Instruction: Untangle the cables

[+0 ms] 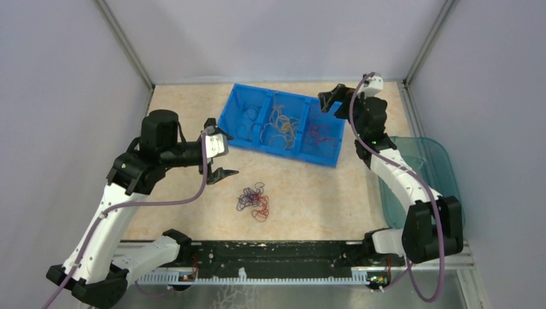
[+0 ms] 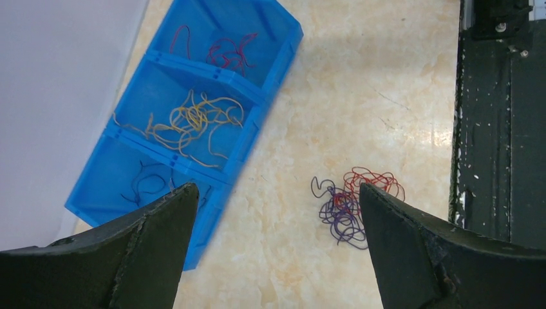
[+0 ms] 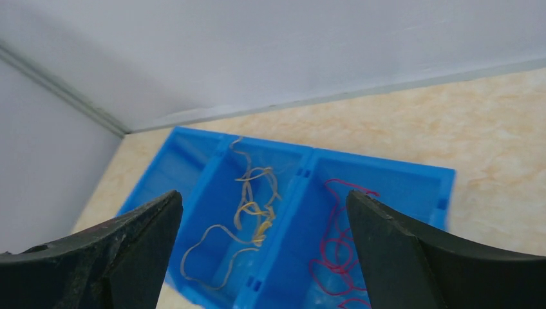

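- Nearest the arm bases, a loose tangle of cables [image 1: 253,201] lies on the bare surface [image 1: 309,199]. Its red strands are on the right and near side and its dark purple ones on the left. The clump is roundish, with no clear long axis and loops pointing every way.
- The left pincer [image 1: 221,154] hangs just beyond and to the left of the clump, jaws wide apart and empty. From there the clump lies to the right and toward the bases. This arm is much the nearer, so the next pick looks to be its job.
- Further off, the blue bin [image 1: 230,114] runs left to right, its right end slightly nearer. Its compartments hold purple-blue, orange-yellow and red strands, one colour each.
- Farthest, the right pincer [image 1: 331,102] hovers over the bin's right end, jaws apart, holding nothing.
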`<state>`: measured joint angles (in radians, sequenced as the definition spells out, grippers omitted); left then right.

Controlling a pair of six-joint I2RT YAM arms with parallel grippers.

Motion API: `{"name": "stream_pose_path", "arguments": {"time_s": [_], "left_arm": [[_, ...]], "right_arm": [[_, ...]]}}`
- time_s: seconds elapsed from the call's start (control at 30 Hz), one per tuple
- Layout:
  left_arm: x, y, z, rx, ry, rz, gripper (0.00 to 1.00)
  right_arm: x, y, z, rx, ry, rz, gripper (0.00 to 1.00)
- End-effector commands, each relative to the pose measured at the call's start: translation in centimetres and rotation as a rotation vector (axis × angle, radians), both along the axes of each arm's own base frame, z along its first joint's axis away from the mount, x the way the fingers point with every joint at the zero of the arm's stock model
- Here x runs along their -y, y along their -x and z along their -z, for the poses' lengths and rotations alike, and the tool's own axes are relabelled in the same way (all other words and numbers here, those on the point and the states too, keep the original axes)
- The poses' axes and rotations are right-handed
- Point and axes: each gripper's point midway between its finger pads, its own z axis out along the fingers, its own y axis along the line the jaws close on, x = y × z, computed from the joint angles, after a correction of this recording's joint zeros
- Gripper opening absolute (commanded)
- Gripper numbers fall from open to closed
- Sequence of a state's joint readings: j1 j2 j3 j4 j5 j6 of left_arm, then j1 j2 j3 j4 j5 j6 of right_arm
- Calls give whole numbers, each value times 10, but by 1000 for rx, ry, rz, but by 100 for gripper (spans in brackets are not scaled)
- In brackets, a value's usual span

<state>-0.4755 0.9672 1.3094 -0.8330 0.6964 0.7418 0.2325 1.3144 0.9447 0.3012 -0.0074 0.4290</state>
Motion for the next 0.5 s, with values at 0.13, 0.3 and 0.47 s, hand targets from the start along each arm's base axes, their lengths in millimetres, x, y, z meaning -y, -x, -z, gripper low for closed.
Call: {"name": "stream_pose_path", "arguments": {"time_s": [0.13,0.3,0.47], "left_arm": [[-9,-9,45,-44,-78,-38,100],[-22,-2,107,-17,-225,53,95],[-34,6,176,46,-400,227,81]], "right_arm": [[-134,81,9,66,93,-558,94],[-155,117,52,-21,-25,-667,78],[-140,121,68,-61,-38,-590,74]]}}
